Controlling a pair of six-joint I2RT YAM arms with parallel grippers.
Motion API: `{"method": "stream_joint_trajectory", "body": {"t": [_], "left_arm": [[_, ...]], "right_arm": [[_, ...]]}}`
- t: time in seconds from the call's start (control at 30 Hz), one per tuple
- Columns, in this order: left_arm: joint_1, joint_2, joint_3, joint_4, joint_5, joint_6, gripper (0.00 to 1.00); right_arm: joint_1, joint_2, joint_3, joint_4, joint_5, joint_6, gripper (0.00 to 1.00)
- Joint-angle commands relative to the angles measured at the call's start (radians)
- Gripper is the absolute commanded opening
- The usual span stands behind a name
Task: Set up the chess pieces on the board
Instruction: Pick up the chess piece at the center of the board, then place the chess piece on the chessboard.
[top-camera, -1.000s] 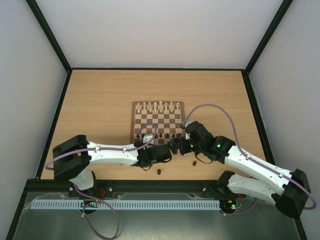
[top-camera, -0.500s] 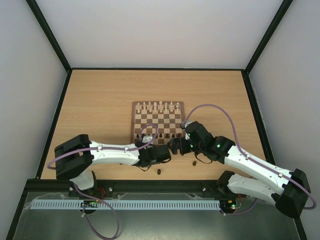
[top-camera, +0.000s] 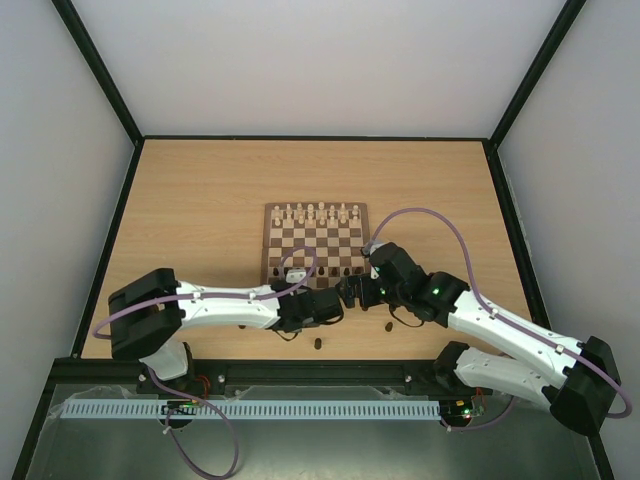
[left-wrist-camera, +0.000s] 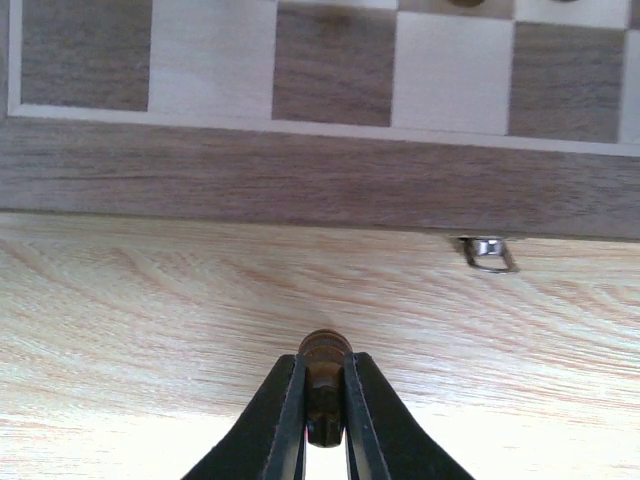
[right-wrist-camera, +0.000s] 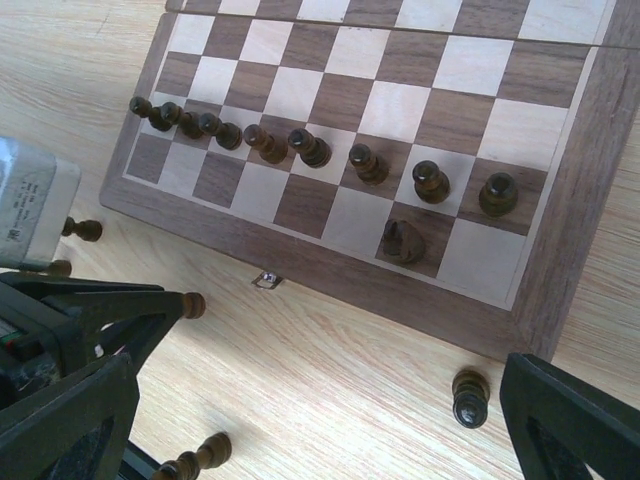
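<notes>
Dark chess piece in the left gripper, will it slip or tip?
The dark brown turned wooden chess piece looks rigid, probably light. Its rounded sides may twist in the left gripper. Slim, so it could tip.

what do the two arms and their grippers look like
The left arm and right arm both have white link shells with black joint housings. A thin lilac cable loops loosely along each arm. The right arm also shows small green lights. The left gripper has black fingers that taper to narrow tips, and the right gripper is black too.
</notes>
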Motion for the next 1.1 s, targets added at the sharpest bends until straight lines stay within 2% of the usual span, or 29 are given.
{"method": "stream_joint_trajectory", "body": {"t": [0.0, 0.33, 0.53, 0.8, 1.07], "left_arm": [[0.016, -0.051, 0.045, -0.082, -0.036, 0.046, 0.02], [0.149, -0.109, 0.115, -0.151, -0.039, 0.271, 0.03], [0.238, -0.103, 0.111, -0.118, -0.002, 0.408, 0.03], [0.319, -0.102, 0.087, -0.067, 0.063, 0.519, 0.05], [0.326, -0.072, 0.081, -0.030, 0.121, 0.559, 0.05]], "right_arm": [[0.005, -0.001, -0.009, -0.009, 0.031, -0.002, 1.00], [0.006, -0.025, -0.004, -0.027, 0.117, 0.019, 0.99], [0.006, -0.018, 0.002, -0.039, 0.174, 0.031, 0.99], [0.006, -0.008, 0.006, -0.051, 0.229, 0.046, 0.99], [0.005, 0.006, 0.008, -0.059, 0.236, 0.052, 0.98]]}}
